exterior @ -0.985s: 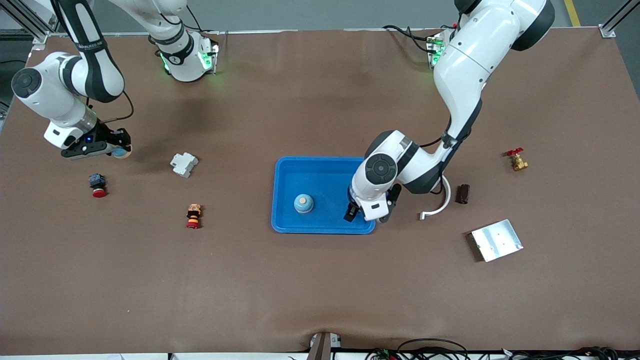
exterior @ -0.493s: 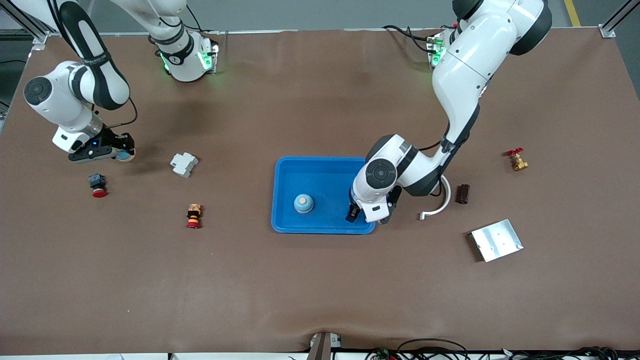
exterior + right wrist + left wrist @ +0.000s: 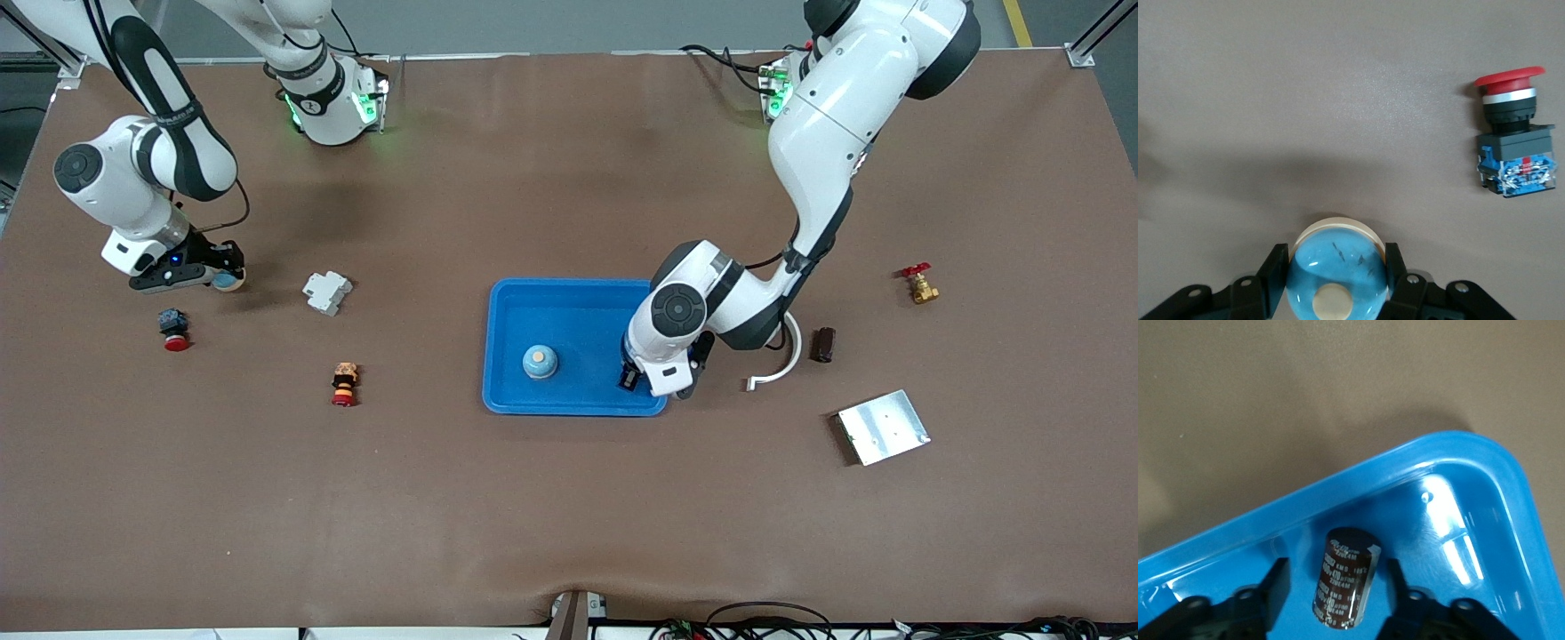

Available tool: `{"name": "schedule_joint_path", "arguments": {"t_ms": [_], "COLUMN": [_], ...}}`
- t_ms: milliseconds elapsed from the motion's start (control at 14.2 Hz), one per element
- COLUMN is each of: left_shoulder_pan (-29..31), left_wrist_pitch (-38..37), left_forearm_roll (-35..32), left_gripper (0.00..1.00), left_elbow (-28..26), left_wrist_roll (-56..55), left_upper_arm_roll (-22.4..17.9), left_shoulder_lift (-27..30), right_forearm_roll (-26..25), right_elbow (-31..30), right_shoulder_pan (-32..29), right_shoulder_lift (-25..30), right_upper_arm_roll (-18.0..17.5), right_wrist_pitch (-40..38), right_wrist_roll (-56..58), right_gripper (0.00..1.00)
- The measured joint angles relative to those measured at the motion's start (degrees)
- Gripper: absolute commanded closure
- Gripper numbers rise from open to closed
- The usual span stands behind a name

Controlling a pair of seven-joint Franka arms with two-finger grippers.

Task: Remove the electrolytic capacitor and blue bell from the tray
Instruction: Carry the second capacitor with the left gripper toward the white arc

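Note:
A blue tray (image 3: 511,307) sits mid-table, and a blue bell (image 3: 540,361) stands inside it. My left gripper (image 3: 636,378) is low in the tray's corner toward the left arm's end. In the left wrist view, the left gripper (image 3: 1336,593) is open around a dark brown capacitor (image 3: 1345,577), with a gap on each side of it, close to the tray's rim (image 3: 1458,447). Toward the right arm's end of the table, my right gripper (image 3: 218,277) is shut on a second blue bell (image 3: 1337,267), which it holds just above the table.
Near the right gripper are a red push-button (image 3: 173,328) and a white breaker (image 3: 326,292). An orange-red button (image 3: 344,383) lies nearer the camera. Beside the tray are a white curved piece (image 3: 782,360), a dark cylinder (image 3: 822,345), a metal plate (image 3: 883,427) and a brass valve (image 3: 919,284).
The right arm has carried its bell a little toward the tray. The left gripper's fingers have drawn closer together over the tray corner.

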State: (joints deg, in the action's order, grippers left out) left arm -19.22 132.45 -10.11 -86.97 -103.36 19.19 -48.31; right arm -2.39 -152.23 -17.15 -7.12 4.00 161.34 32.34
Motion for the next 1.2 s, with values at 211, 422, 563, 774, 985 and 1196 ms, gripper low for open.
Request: {"name": "schedule_joint_path", "arguments": {"t_ms": [211, 422, 563, 774, 985, 1196], "left_shoulder_pan": [0.1, 0.9, 2.5, 6.7, 9.4, 12.5], "left_wrist_pitch": [0.1, -0.3, -3.4, -9.9, -12.3, -10.8], "left_forearm_roll": [0.0, 0.0, 0.0, 0.0, 0.0, -1.9], "left_gripper": [1.0, 1.0, 1.0, 1.0, 1.0, 1.0], "left_elbow": [0.8, 1.9, 2.3, 2.2, 0.0, -5.5], "left_wrist_roll": [0.0, 0.0, 0.0, 6.5, 20.9, 34.7], "left_upper_arm_roll": [0.0, 0.0, 0.2, 2.6, 3.2, 3.2], "left_shoulder_lift": [0.1, 1.6, 4.7, 9.8, 12.3, 15.1], "right_forearm_roll": [0.0, 0.1, 0.1, 0.1, 0.1, 0.2], "right_elbow": [0.0, 0.0, 0.0, 0.0, 0.0, 0.3], "right_shoulder_pan": [0.0, 0.0, 0.0, 0.0, 0.0, 0.0], "right_shoulder_lift": [-1.6, -3.4, -3.6, -3.6, -4.0, -4.0], "right_upper_arm_roll": [0.0, -0.1, -0.2, -0.2, -0.4, -1.1], "right_wrist_pitch": [1.6, 3.7, 4.1, 4.1, 4.5, 4.6], "right_wrist_roll": [0.0, 0.0, 0.0, 0.0, 0.0, 0.0], "right_gripper": [1.0, 1.0, 1.0, 0.0, 0.0, 0.0]}}
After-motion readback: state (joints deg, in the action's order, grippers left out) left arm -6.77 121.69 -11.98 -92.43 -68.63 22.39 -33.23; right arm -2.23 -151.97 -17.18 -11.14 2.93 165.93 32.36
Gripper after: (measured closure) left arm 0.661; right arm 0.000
